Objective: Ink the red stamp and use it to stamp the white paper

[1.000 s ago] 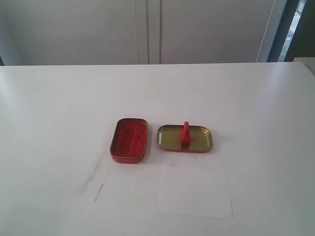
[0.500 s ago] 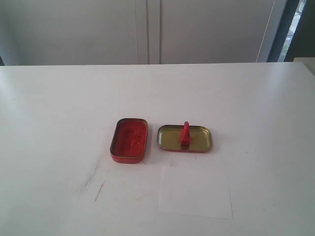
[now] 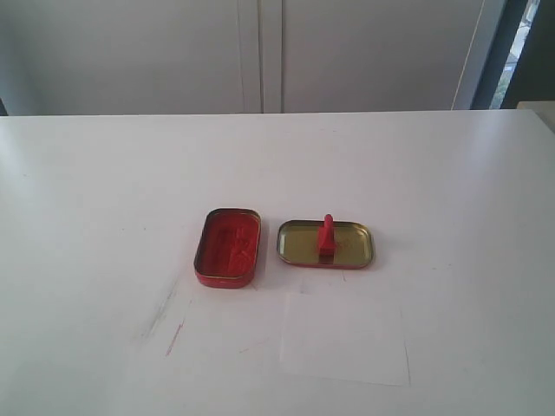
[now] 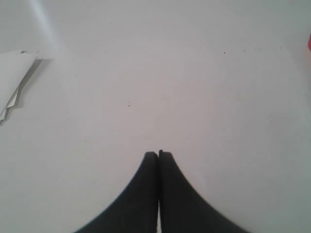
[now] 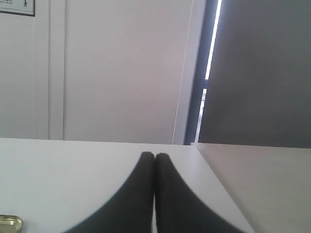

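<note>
The red stamp (image 3: 326,235) stands upright inside the gold-lined tin lid (image 3: 326,244) at mid table. To its left lies the open red ink tin (image 3: 228,247). The white paper (image 3: 344,337) lies flat just in front of the lid; I make out no mark on it. Neither arm shows in the exterior view. My left gripper (image 4: 158,154) is shut over bare white table, holding nothing. My right gripper (image 5: 154,155) is also shut and empty, high over the table, with a corner of the gold lid (image 5: 9,223) at the frame edge.
Faint red and grey streaks (image 3: 169,325) mark the table left of the paper. Loose paper sheets (image 4: 14,77) lie at the edge of the left wrist view. White cabinet doors (image 3: 260,52) stand behind the table, and a dark window frame (image 5: 204,73) is at the right.
</note>
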`<control>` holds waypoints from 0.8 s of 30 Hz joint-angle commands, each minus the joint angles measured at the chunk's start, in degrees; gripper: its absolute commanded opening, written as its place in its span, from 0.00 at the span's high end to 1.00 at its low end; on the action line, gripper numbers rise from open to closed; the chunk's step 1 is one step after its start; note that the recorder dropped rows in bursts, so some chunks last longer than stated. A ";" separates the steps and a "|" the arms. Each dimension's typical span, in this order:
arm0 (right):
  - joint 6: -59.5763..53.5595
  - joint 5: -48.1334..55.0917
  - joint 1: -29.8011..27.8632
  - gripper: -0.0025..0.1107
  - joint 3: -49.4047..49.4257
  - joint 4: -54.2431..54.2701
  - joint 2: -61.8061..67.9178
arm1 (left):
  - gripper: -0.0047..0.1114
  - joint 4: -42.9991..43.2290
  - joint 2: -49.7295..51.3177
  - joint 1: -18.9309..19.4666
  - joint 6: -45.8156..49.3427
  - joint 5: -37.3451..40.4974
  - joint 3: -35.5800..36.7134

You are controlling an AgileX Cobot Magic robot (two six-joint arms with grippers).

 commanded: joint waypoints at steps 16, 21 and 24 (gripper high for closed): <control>7.99 21.14 -0.18 0.98 -16.70 -0.41 4.46 | 0.96 -0.16 -0.26 -0.24 0.00 -0.04 -0.05; 7.99 29.67 -0.18 0.98 -22.51 -0.41 11.69 | 0.96 -0.16 -0.26 -0.24 0.00 -0.04 -0.05; 9.04 34.11 -0.18 0.98 -25.51 -0.41 16.15 | 0.96 -0.16 -0.26 -0.24 0.00 -0.04 -0.05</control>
